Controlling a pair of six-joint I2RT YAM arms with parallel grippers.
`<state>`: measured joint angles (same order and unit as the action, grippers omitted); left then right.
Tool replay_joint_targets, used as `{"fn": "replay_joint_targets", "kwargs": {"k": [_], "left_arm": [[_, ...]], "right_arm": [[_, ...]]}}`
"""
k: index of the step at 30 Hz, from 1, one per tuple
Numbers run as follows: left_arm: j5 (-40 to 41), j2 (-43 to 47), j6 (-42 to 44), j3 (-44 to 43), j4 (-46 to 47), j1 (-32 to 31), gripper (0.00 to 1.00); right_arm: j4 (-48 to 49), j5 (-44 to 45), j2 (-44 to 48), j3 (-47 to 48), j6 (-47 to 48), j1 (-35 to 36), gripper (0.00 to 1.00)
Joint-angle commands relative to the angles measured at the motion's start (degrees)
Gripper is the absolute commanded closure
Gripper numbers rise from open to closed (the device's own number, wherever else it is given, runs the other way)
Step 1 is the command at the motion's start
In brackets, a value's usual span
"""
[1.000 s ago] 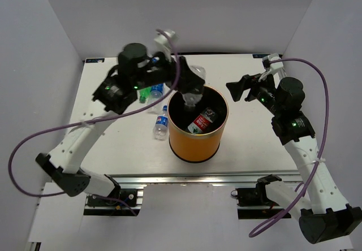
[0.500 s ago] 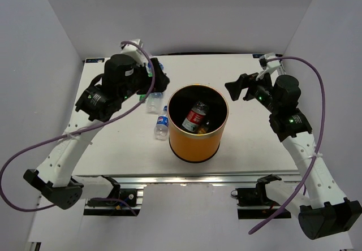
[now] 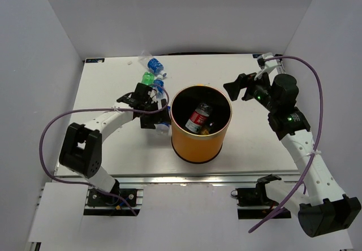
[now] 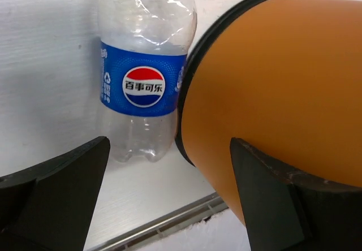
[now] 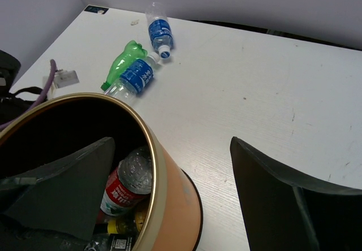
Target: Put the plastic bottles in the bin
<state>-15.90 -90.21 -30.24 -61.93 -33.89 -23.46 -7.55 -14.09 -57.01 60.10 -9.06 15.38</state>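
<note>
The orange bin (image 3: 198, 146) stands mid-table, and a red-labelled bottle (image 3: 198, 117) lies inside with others. My left gripper (image 3: 154, 117) is low at the bin's left side, open and empty. In the left wrist view a clear bottle with a blue label (image 4: 144, 87) lies just ahead of the open left gripper (image 4: 169, 169), touching the bin wall (image 4: 271, 87). Further back lie a green bottle (image 3: 148, 78) and two blue-labelled bottles (image 3: 154, 65) (image 3: 159, 86). My right gripper (image 3: 235, 87) hovers open past the bin's right rim (image 5: 151, 149); this right gripper (image 5: 172, 172) holds nothing.
The left arm's purple cable (image 3: 51, 132) loops over the table's left part. White walls close in the back and sides. A metal rail (image 4: 158, 223) runs along the table's near edge. The right wrist view shows bare table (image 5: 271, 92) right of the bin.
The left gripper, open over the bin a second ago, has swung away to the back left, then dropped low beside the bin's left wall. The right arm barely moved.
</note>
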Motion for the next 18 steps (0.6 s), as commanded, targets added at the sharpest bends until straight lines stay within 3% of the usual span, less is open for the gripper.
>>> {"fn": "replay_joint_targets", "kwargs": {"k": [1,8,13,16,17,18], "left_arm": [[1.2,-1.9,0.3,1.0,6.3,-1.2,0.02],[8.8,-18.0,-2.5,-1.8,5.8,-5.6,0.02],[12.2,-21.2,-4.6,-7.2,3.1,-7.8,0.06],[15.1,-19.0,-4.7,-9.8,-0.3,-7.8,0.29],[15.1,-18.0,-4.3,-10.5,-1.2,-7.8,0.46],[18.2,-16.0,-4.4,-12.7,-3.7,-7.8,0.57]], "right_arm": [[1.0,-0.5,0.7,0.7,-0.5,-0.3,0.11],[1.4,-1.1,1.1,0.4,0.0,-0.3,0.11],[1.0,-1.3,1.1,0.9,-0.3,-0.3,0.11],[1.1,-0.8,1.6,0.6,-0.2,-0.3,0.11],[1.1,-0.2,1.9,0.6,0.0,-0.3,0.11],[1.1,0.0,2.3,0.5,0.1,-0.3,0.11]]}}
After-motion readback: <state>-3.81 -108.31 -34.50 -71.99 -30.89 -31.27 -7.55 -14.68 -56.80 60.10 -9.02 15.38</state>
